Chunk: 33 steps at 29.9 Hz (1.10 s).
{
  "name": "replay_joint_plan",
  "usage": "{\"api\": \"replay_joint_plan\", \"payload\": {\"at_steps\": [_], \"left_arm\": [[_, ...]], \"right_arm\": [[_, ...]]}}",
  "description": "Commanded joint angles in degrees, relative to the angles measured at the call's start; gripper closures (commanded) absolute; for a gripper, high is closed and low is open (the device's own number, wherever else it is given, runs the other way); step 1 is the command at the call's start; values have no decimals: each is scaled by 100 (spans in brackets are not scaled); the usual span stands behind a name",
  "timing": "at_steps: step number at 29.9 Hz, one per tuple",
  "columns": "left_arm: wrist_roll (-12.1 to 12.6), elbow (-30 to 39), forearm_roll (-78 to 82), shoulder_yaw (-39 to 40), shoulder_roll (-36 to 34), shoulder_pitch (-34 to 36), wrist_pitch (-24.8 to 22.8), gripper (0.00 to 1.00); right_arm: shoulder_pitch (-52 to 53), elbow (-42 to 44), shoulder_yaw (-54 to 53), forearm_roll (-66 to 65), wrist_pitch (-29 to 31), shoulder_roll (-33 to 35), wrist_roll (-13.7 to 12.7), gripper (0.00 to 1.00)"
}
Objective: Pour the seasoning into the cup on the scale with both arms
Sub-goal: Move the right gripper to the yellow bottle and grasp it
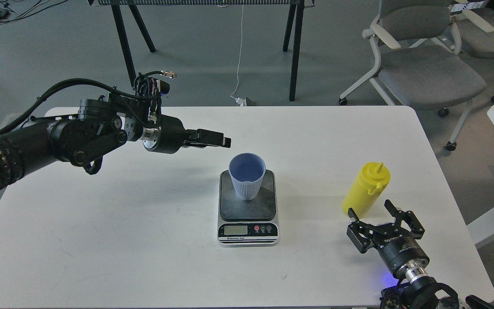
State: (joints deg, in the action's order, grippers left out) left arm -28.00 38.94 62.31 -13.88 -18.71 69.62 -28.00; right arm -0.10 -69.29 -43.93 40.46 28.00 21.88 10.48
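Our left arm reaches in level from the left above the desk, and its left hand points right, just short of the cup, touching nothing; seen edge-on, we cannot tell how far its fingers are parted. One light blue cup stands upright on the dark plate of one scale at the desk's middle. One yellow seasoning bottle stands upright on the desk further right, well apart from the scale. Our right arm rises from the lower right; its right hand is spread wide, empty, just beside the bottle's base.
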Motion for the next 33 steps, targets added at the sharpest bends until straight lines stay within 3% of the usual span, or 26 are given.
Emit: {"api": "replay_joint_plan", "payload": {"at_steps": [1, 33], "left_arm": [[0, 0, -8, 8, -10, 8, 0, 1], [0, 0, 79, -10, -28, -229, 0, 1]], "right_arm": [[80, 12, -1, -91, 0, -139, 6, 1], [414, -76, -361, -91, 0, -69, 15, 1]]}}
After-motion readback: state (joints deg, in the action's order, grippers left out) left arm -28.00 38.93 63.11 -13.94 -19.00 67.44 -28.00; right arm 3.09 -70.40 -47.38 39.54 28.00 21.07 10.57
